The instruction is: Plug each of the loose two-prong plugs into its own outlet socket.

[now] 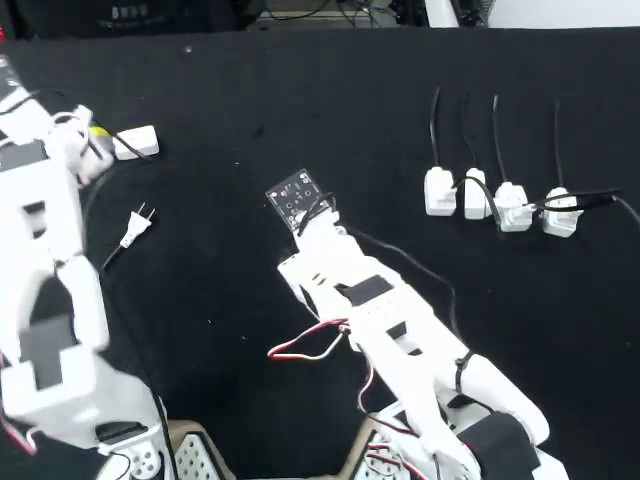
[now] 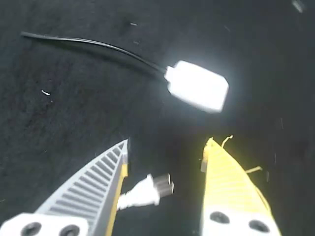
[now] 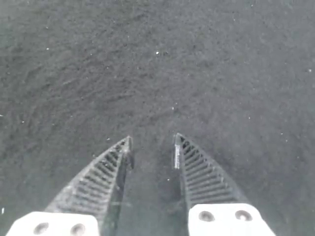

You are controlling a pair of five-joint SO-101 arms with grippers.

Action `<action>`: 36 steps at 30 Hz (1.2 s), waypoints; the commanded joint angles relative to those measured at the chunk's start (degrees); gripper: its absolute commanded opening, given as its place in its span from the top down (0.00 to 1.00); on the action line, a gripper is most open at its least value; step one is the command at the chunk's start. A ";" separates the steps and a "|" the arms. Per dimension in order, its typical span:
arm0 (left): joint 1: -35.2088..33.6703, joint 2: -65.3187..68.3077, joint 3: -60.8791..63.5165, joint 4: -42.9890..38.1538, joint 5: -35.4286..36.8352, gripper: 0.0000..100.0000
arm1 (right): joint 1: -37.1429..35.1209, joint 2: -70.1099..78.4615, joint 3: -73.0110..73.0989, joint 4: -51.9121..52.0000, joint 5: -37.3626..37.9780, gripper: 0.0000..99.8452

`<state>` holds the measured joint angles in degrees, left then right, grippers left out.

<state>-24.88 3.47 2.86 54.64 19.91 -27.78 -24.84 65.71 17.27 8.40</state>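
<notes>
Table: black cloth-covered table [image 1: 250, 90]; clock directions below are read on the high view.
Left arm: white jointed left arm [image 1: 45, 250] stands along the 9 o'clock edge, rising from the 7 o'clock corner and stretched toward 12, its wrist bent down to the cloth.
Left gripper: the left gripper [image 2: 167, 142] points at the cloth near 10 o'clock. Its jaws are wide apart, a grey ribbed finger [image 2: 93, 182] on one side and a yellow finger [image 2: 229, 182] on the other.
Lone socket: a white plastic outlet socket block [image 1: 135, 143] with a thin black cord lies flat just at 3 o'clock of the left gripper, beyond its fingertips and apart from them.
Loose plug: a loose white two-prong plug [image 1: 135, 225] lies on the cloth at 6 o'clock of that socket, prongs toward 1 o'clock. In the left wrist view it shows between the fingers, close by the grey one; whether they touch I cannot tell.
Right arm: white jointed right arm [image 1: 390, 320] runs from the 5 o'clock corner, stretched low toward the table's centre.
Right gripper: the right gripper [image 3: 151, 140] hangs over bare cloth, dark ribbed jaws a little apart with nothing between them.
Socket row: a row of four white outlet socket blocks [image 1: 512, 207] with black cords sits at 3 o'clock, well apart from the right gripper.
</notes>
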 commanded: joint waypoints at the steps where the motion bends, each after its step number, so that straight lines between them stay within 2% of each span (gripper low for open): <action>1: -2.51 10.73 -13.32 0.09 9.85 0.75 | -0.70 -2.33 0.13 -1.41 0.70 0.89; 5: -2.86 19.69 -21.23 0.09 13.98 0.75 | -0.70 -2.33 0.13 -1.41 0.70 0.89; 19: -2.68 40.18 -43.74 0.09 14.24 0.75 | -0.62 -2.33 0.04 -1.41 0.70 0.89; 33: -5.05 52.57 -55.87 0.18 13.98 0.76 | -0.53 -2.33 -0.04 -1.49 0.70 0.89; 36: -5.41 53.45 -56.22 0.18 13.98 0.83 | -0.53 -2.33 -0.04 -1.49 0.70 0.89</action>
<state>-29.01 57.36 -49.54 54.64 33.54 -27.78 -24.84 65.71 17.10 8.40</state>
